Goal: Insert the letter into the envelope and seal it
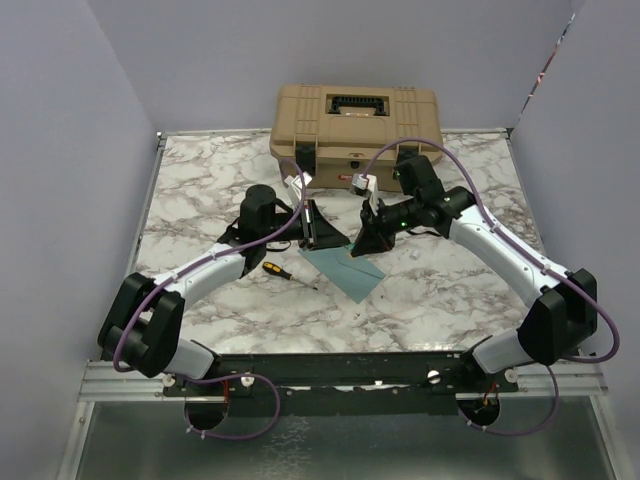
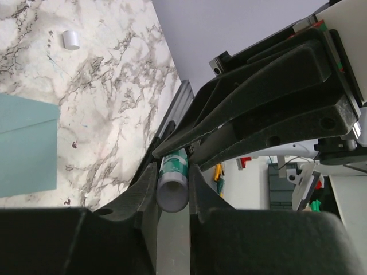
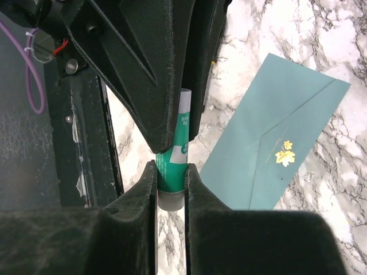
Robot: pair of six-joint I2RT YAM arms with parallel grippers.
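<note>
glue stick (image 3: 171,166) is pinched by left fingers (image 2: 135,197) and right fingers (image 3: 142,192); uneven pulling could twist it loose onto the envelope (image 3: 275,126) beside them.

Right gripper (image 3: 171,175) pinches green glue stick (image 3: 172,160); left gripper (image 3: 182,123) clamps its upper end. Envelope (image 3: 269,120), gold leaf sticker (image 3: 285,154), flat on marble table (image 3: 335,195).

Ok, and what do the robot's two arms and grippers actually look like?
Both the left arm and right arm have white link shells between bulky black joint housings. A purple cable loops along each. The left gripper and right gripper are matte black, with two broad wedge-shaped fingers tapering to the tips. A small green light glows near the right wrist.
</note>
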